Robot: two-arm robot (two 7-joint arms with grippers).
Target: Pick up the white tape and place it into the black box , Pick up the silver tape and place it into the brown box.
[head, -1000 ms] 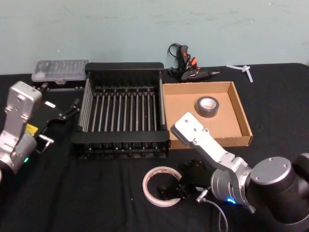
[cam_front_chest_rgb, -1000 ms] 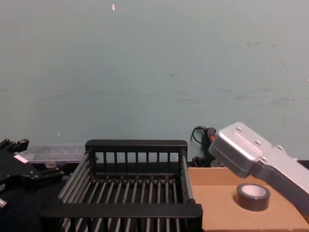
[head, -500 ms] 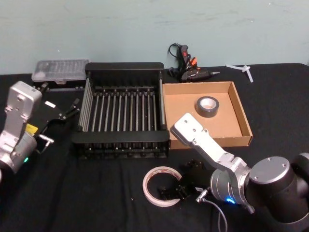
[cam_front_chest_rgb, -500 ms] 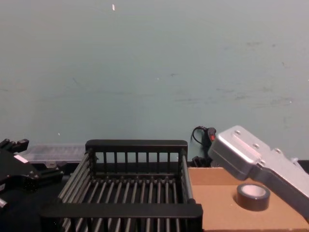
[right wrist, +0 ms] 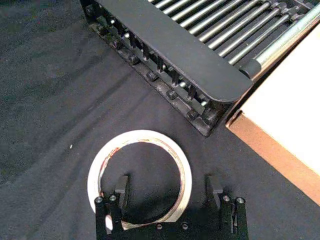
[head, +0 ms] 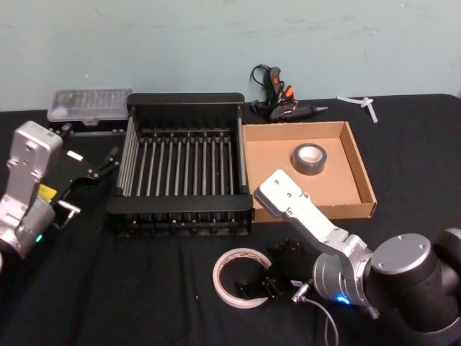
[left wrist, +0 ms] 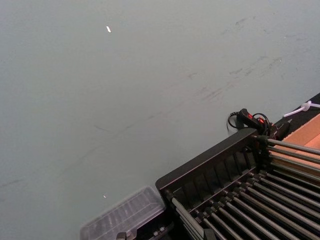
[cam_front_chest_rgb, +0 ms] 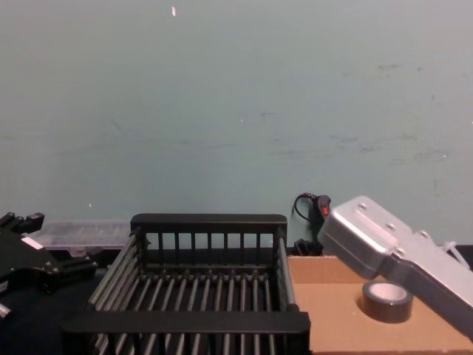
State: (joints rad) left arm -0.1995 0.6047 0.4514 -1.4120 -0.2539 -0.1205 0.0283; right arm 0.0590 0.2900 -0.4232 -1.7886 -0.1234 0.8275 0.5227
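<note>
Right gripper (right wrist: 167, 192) sits low, fingers spread, one inside the white tape (right wrist: 139, 179) and one outside, to pinch its wall. Silver tape (head: 310, 158) already lies in the brown box (head: 360, 173); my left gripper (head: 101, 167) idles open, left of the black box (head: 181, 204).

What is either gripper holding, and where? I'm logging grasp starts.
Nothing yet: the open right gripper straddles the white tape's rim; the left gripper is parked, empty.

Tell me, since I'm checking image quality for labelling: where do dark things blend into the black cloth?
Head view: the right gripper fingers merge with the cloth beside the white tape. Right wrist view: the tape stands out crisply. Chest view: the black box front rim is clear.
</note>
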